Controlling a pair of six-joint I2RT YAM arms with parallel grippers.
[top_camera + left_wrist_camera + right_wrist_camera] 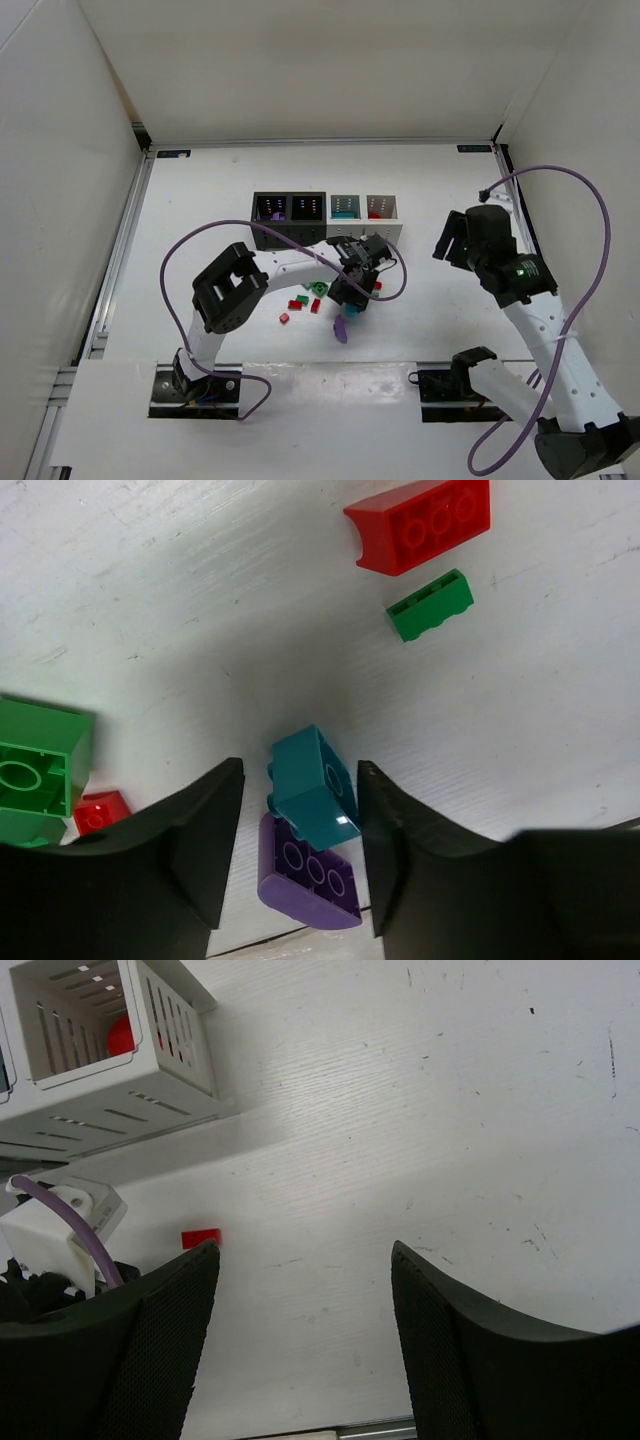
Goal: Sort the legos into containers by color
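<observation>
Straddles small teal plastic brick with left gripper spread wide, gripping nothing. Leans on purple rounded plastic brick, long axis slanting across the gap. Right gripper open, empty, well apart.

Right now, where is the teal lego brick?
The teal lego sits low and central in the left wrist view, inside the open left gripper. It overlaps a purple brick just below it in the picture.
</observation>
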